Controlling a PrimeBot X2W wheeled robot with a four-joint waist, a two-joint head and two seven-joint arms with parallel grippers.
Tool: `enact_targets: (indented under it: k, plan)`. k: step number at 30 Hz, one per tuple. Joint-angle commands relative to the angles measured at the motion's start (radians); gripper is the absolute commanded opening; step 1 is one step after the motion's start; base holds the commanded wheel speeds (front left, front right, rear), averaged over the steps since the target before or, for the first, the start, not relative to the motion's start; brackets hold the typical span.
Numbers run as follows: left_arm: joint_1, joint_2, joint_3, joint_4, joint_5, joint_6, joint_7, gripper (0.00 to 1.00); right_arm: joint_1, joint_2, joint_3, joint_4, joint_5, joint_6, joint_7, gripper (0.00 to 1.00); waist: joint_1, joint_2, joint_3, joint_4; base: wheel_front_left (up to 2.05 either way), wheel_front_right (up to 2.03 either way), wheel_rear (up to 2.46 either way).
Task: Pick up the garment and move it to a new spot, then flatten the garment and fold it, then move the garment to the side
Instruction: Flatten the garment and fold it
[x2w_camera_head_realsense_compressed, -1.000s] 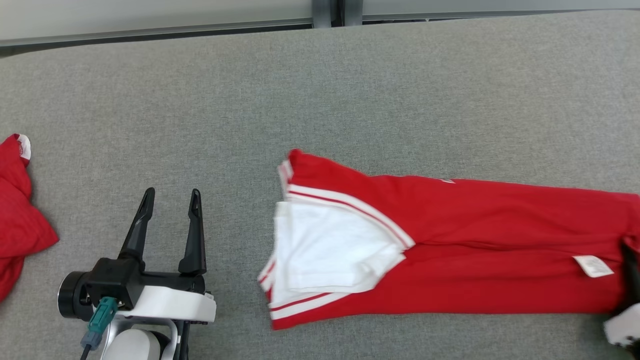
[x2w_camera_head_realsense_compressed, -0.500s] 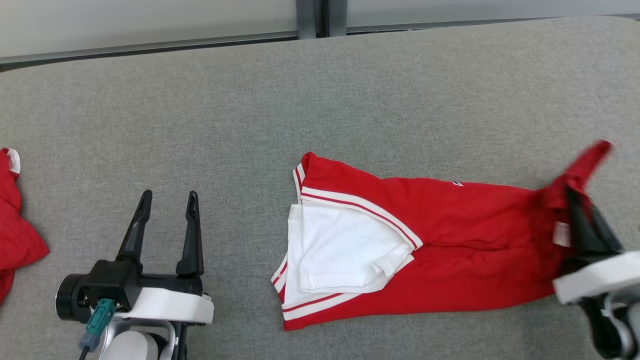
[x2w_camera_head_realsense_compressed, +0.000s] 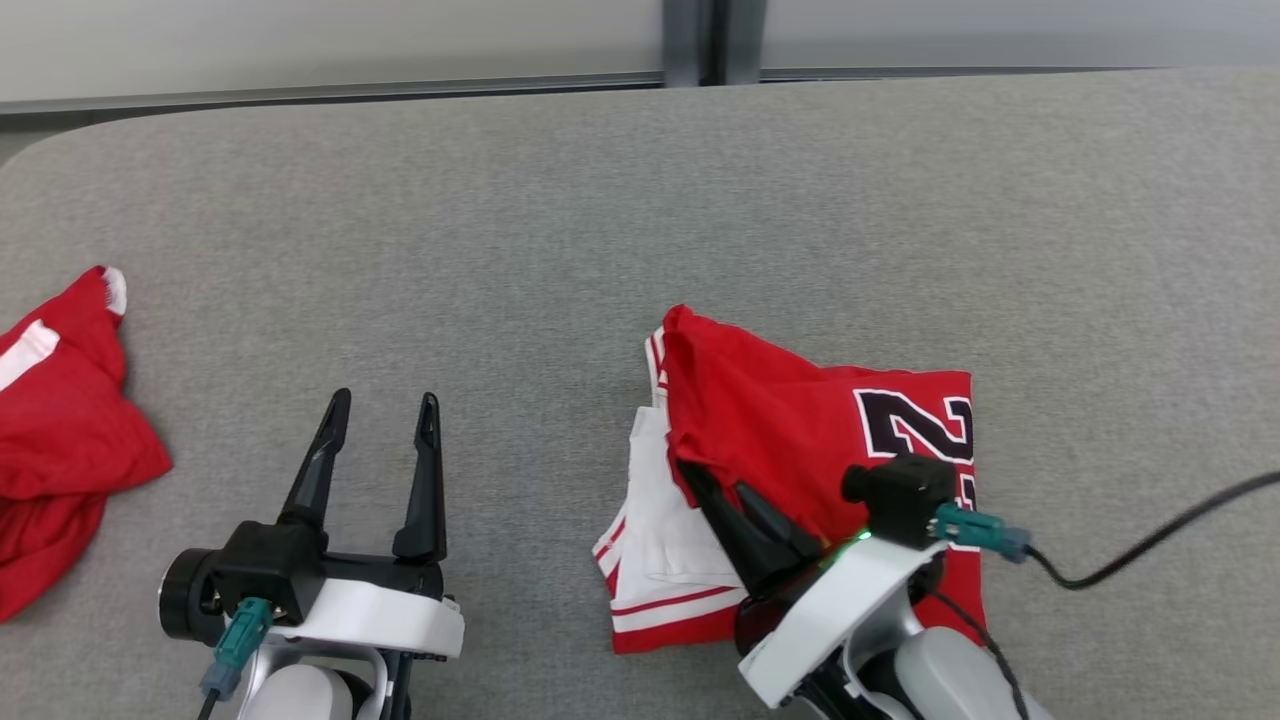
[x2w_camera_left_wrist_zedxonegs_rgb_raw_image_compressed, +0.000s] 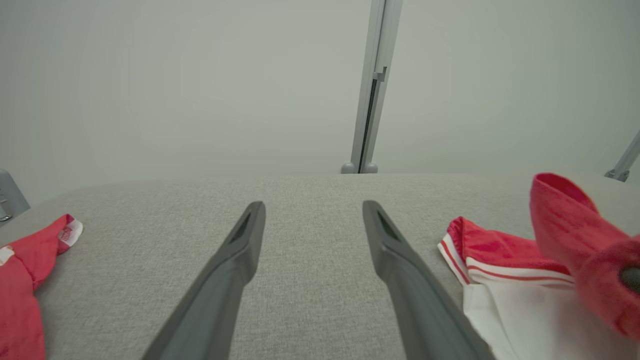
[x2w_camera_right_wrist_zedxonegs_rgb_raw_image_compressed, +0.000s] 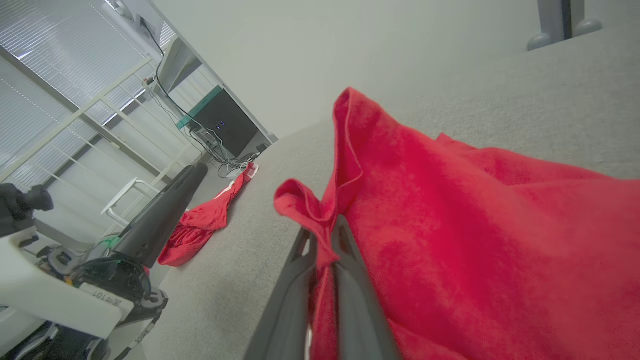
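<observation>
Grey felt-covered table is filling the head view, with a pale wall panel running along 12 o'clock. Red garment, a jersey, is lying at about 4 o'clock from table centre, doubled over on itself. A black number is showing on the upper layer, and the white inner face with striped trim is peeking out on the pile's 9 o'clock side. Right gripper is pinching a bunched red edge, fingers nearly together; in the right wrist view the cloth is squeezing up through the narrow slit between them. Left gripper is sitting at 7 o'clock, fingers spread wide, holding nothing, apart from the garment. A second red cloth is lying crumpled at 9 o'clock, well apart. Judgement: the fold is under way, with the held edge heading toward the striped end. Doing it well probably means carrying the edge low and level so the upper layer is not dragging the lower one. The edge should be lined up over the trim before the pinch is released. The bunching at the fingers looks likely to leave a crease, so smoothing outward toward 3 o'clock afterwards seems advisable.
</observation>
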Motion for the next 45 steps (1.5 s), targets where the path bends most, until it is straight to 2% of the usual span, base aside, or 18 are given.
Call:
enact_targets:
  k: [1, 6, 10, 14, 18, 19, 20, 21, 22, 25, 30, 35, 40, 45]
  plan:
    - [-0.012, -0.002, -0.003, 0.004, 0.006, -0.002, -0.001, 1.0, -0.025, 0.003, 0.027, 0.038, 0.003, 0.0, -0.017, 0.0, 0.0, 0.0, 0.002, 0.025, 0.0, 0.0, 0.0]
    - [-0.02, -0.014, -0.019, 0.008, 0.008, -0.009, -0.001, 1.0, -0.082, 0.017, 0.086, 0.192, 0.028, 0.0, -0.072, 0.0, 0.0, 0.0, 0.01, 0.066, 0.0, 0.0, 0.0]
    - [-0.021, -0.019, -0.023, 0.007, 0.011, -0.008, -0.001, 1.0, -0.114, 0.02, 0.073, 0.3, 0.026, 0.0, -0.13, 0.0, 0.0, 0.0, 0.015, 0.079, 0.0, 0.0, 0.0]
    - [-0.026, -0.022, -0.025, 0.002, 0.016, -0.007, -0.001, 1.0, -0.141, 0.019, 0.054, 0.372, 0.028, 0.0, -0.19, 0.0, 0.0, 0.0, 0.024, 0.082, 0.0, 0.0, 0.0]
    - [-0.032, -0.024, -0.028, -0.002, 0.02, -0.009, -0.001, 1.0, -0.167, 0.021, 0.085, 0.41, 0.06, 0.0, -0.205, 0.0, 0.0, 0.0, 0.036, 0.077, 0.0, 0.0, 0.0]
    - [-0.033, -0.025, -0.028, -0.002, 0.02, -0.009, -0.001, 1.0, -0.171, 0.021, 0.101, 0.409, 0.071, 0.0, -0.205, 0.13, 0.0, 0.0, 0.038, 0.076, 0.0, 0.0, 0.0]
    - [-0.035, -0.025, -0.027, -0.002, 0.02, -0.009, -0.001, 1.0, -0.178, 0.023, 0.118, 0.404, 0.08, 0.0, -0.211, 0.4, 0.0, 0.0, 0.04, 0.074, 0.0, 0.0, 0.0]
    - [-0.037, -0.026, -0.025, -0.004, 0.02, -0.008, -0.001, 1.0, -0.188, 0.024, 0.135, 0.397, 0.079, 0.0, -0.217, 0.97, 0.0, 0.0, 0.041, 0.072, 0.0, 0.0, 0.0]
    - [-0.037, -0.026, -0.023, -0.004, 0.02, -0.008, -0.001, 1.0, -0.197, 0.026, 0.15, 0.387, 0.076, 0.002, -0.225, 1.0, 0.0, 0.0, 0.042, 0.07, 0.0, 0.0, 0.0]
    - [-0.032, -0.026, -0.018, -0.006, 0.022, -0.006, -0.001, 1.0, -0.23, 0.005, 0.172, 0.342, 0.024, 0.002, -0.26, 1.0, 0.0, 0.0, 0.04, 0.061, 0.0, 0.0, 0.0]
    - [-0.016, -0.027, -0.008, -0.006, 0.028, -0.004, -0.001, 1.0, -0.219, -0.051, 0.14, 0.233, -0.028, 0.001, -0.284, 1.0, 0.0, 0.0, 0.033, 0.04, 0.0, 0.0, 0.0]
    - [-0.011, -0.024, 0.003, -0.009, 0.037, -0.007, -0.001, 1.0, -0.157, -0.135, -0.065, 0.094, -0.17, 0.001, -0.296, 1.0, 0.0, 0.0, 0.026, 0.016, 0.0, 0.0, 0.0]
    - [-0.005, -0.017, 0.015, -0.01, 0.037, -0.008, -0.001, 1.0, -0.041, -0.164, -0.303, 0.0, -0.318, 0.001, -0.296, 1.0, 0.0, 0.0, 0.016, -0.001, 0.0, 0.0, 0.0]
    - [0.001, -0.009, 0.025, -0.006, 0.036, -0.008, -0.001, 1.0, 0.07, -0.162, -0.437, -0.038, -0.399, 0.001, -0.271, 1.0, 0.0, 0.0, -0.002, -0.012, 0.0, 0.0, 0.0]
